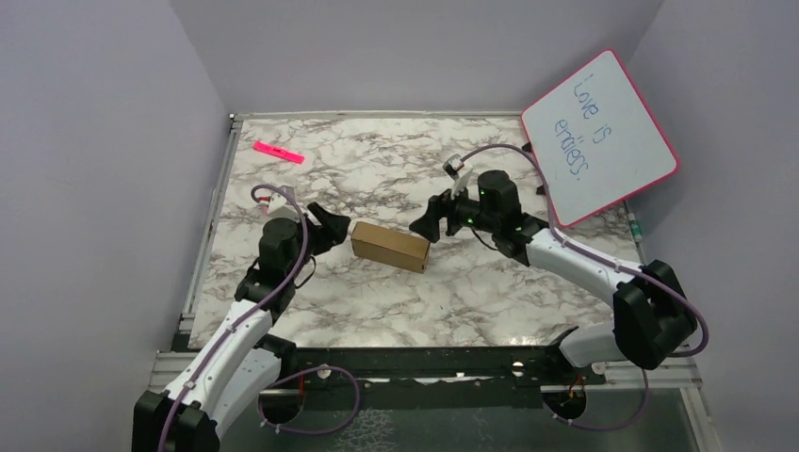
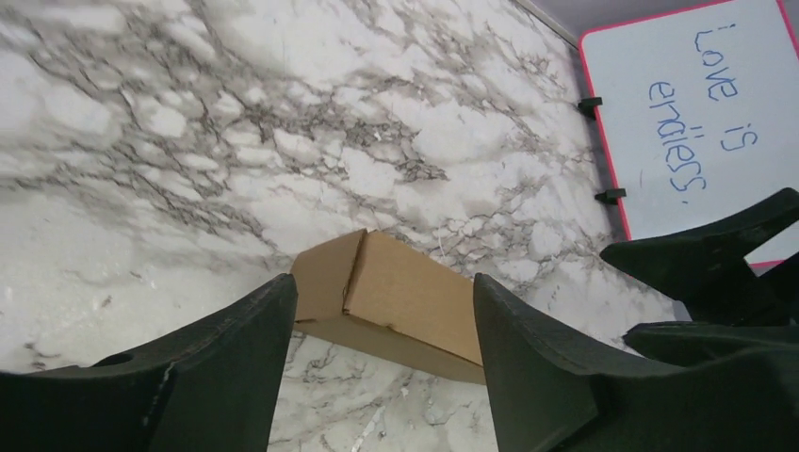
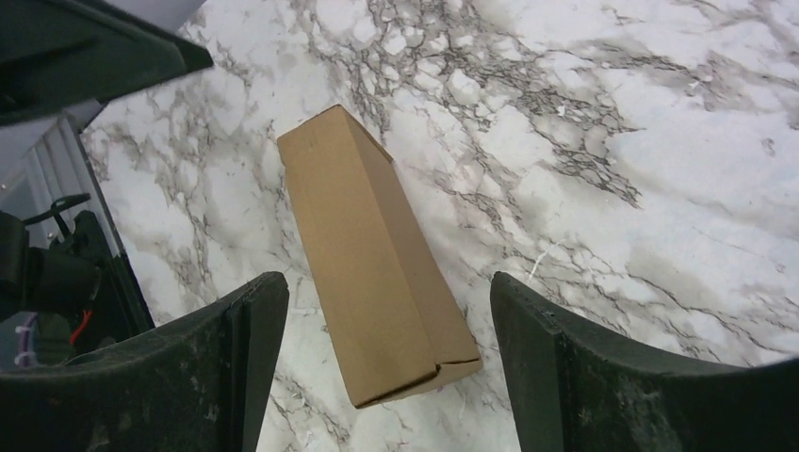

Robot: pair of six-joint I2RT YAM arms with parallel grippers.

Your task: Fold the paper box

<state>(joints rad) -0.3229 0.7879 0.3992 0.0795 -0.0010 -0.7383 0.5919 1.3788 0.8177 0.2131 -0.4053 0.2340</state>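
From above, the marble table [image 1: 377, 301] is carrying little besides the job itself: a pink strip [image 1: 279, 152] is lying near the far left corner, well apart from everything, and a pink-framed whiteboard [image 1: 598, 137] with blue handwriting is leaning at the far right, behind the right arm. The paper box [image 1: 390, 246] is sitting in the middle of the table, folded into a closed brown oblong, so its inside is staying hidden. The left claw [image 1: 332, 229] is hovering just beside its left end and the right claw [image 1: 424, 222] just beside its right end, neither one gripping it. Through the left wrist camera, the left claw [image 2: 382, 287] is standing spread wide and holding nothing, the paper box [image 2: 396, 306] lying beyond it, with the right claw [image 2: 716, 282] and the whiteboard [image 2: 697, 113] showing farther off. Through the right wrist camera, the right claw [image 3: 388, 282] is likewise gaping wide and unladen, the paper box [image 3: 372, 254] lying flat on the marble, clear of both fingers.
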